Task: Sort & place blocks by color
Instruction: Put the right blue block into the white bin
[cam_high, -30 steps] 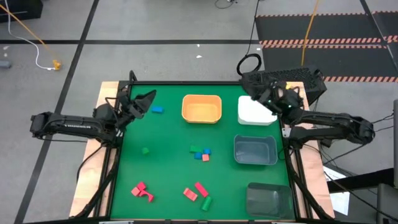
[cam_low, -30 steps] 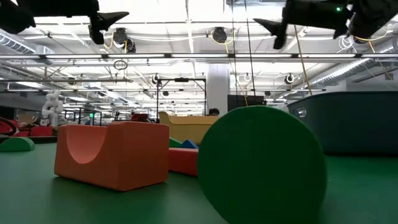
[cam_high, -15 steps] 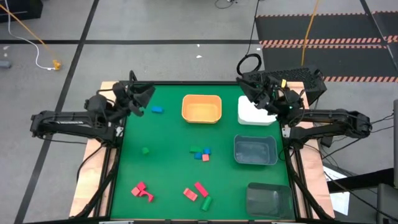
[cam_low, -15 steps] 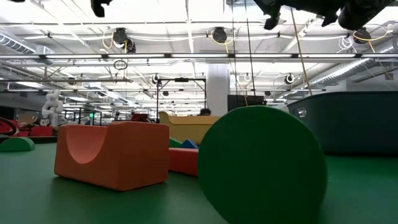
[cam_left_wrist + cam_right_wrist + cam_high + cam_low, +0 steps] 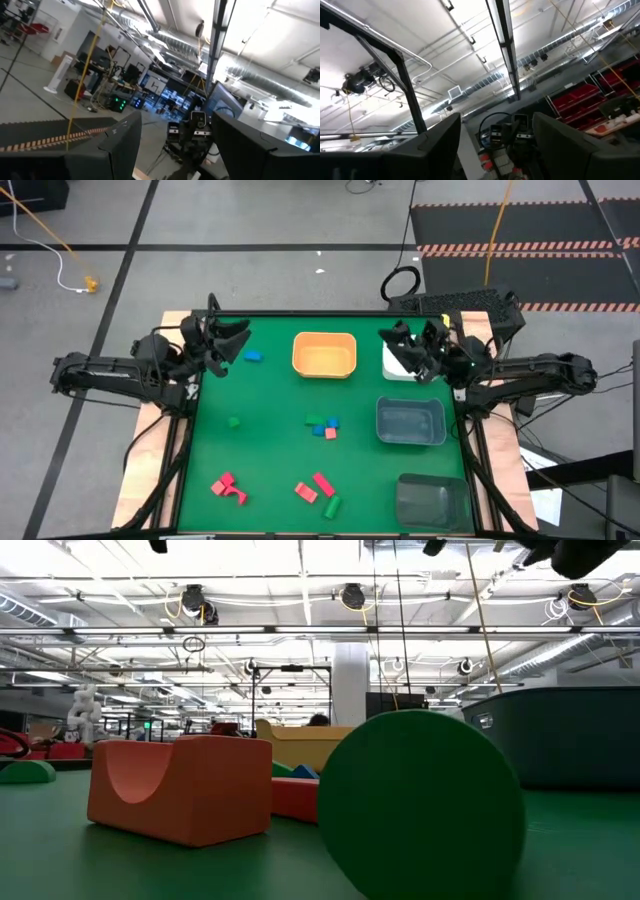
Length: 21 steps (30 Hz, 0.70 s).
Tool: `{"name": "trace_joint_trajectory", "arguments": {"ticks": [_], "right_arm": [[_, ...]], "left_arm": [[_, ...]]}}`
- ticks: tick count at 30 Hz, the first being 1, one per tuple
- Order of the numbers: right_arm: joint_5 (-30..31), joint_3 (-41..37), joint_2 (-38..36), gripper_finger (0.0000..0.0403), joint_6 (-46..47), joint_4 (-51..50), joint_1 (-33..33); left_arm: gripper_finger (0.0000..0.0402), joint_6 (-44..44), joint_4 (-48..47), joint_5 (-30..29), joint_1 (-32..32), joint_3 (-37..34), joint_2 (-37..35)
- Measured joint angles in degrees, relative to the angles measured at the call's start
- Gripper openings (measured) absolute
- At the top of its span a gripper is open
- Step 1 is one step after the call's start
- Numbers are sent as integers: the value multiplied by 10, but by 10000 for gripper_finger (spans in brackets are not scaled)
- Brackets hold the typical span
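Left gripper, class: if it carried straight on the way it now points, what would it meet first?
The left gripper is raised and tilted upward, aimed across the table over the right gripper. Nothing shows between them, so it would probably pass above that gripper and meet nothing at the table, though depth is unclear.

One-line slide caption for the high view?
Both end effectors, left and right, raised at far corners; blocks unsorted, orange bin empty.

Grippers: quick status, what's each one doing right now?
Left gripper: open, holding nothing, raised over the table's far left corner.
Right gripper: open, holding nothing, raised by the white bin.
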Motion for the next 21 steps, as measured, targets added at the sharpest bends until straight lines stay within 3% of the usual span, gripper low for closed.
{"name": "trace_joint_trajectory", "arguments": {"ticks": [5, 8, 16, 21], "right_arm": [[37, 58, 26, 242, -82, -80, 62], [55, 97, 39, 242, -120, -185, 76], [117, 132, 58, 242, -93, -480, 83], [111, 132, 106, 242, -95, -550, 107]], "left_arm": [[241, -15, -2, 2, -23, 0, 0], [241, -15, -12, 13, -39, 0, 0], [241, -27, -94, 14, -85, 0, 0], [241, -76, -157, 14, -106, 0, 0]]}}
